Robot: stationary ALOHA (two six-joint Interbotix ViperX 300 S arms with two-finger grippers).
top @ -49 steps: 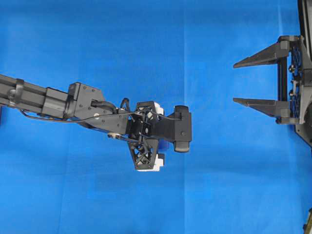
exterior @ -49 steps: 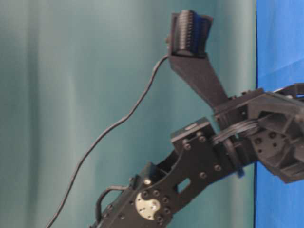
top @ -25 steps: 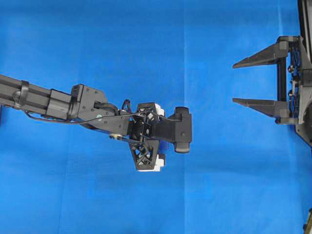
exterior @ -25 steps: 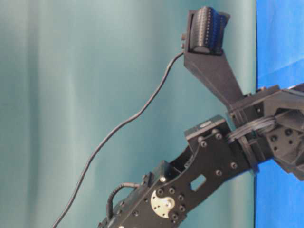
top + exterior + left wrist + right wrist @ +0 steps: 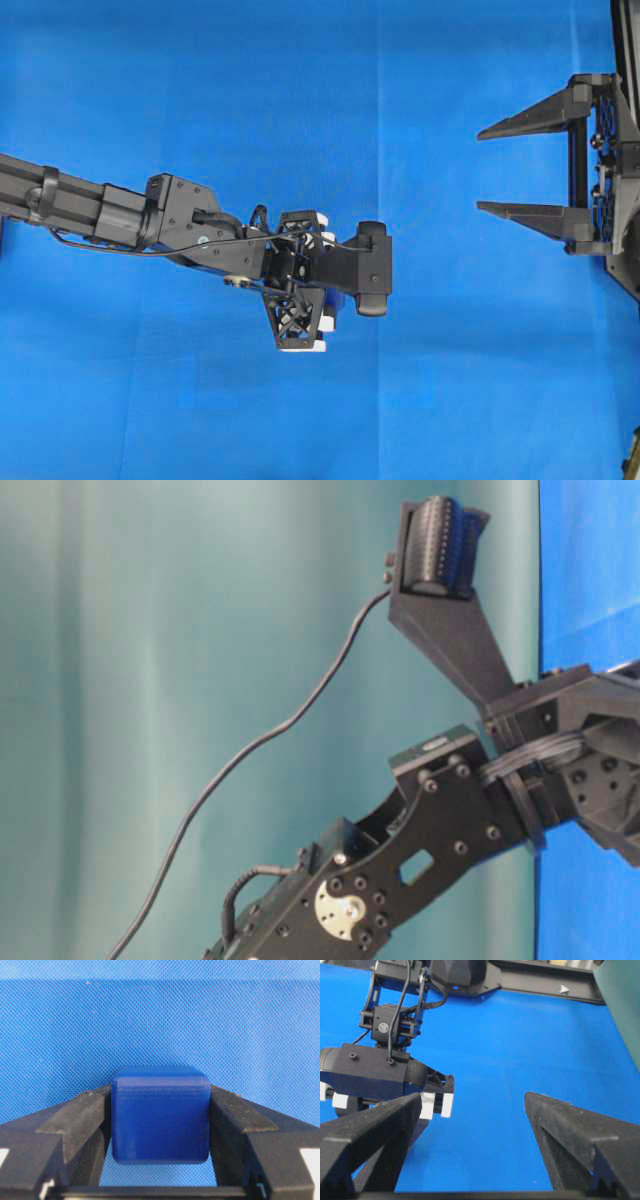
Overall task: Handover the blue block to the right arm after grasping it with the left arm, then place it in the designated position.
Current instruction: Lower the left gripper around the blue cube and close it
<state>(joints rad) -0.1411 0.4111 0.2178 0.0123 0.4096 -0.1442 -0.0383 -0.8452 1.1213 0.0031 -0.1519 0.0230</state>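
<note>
two black fingers (image 5: 82, 1115) of the left gripper (image 5: 160, 1125) were seen pressed against both sides of the blue block (image 5: 160, 1114) in the left wrist view, so the jaws were about half shut and looked closed on it. the block itself was parked low in the middle of that frame, apparently resting on the blue cloth (image 5: 160, 1020). in the overhead view only a sliver of it could be made out under the gripper, just below centre. the right gripper (image 5: 515, 170) was held at the far right of the overhead frame, jaws spread wide, nothing between them, well apart from the block.

the grasp step was judged to be in hand, with the handover not yet started. next, the block would need to be lifted off the cloth and carried to the right, with enough of it left exposed to be pinched by the waiting fingers.
</note>
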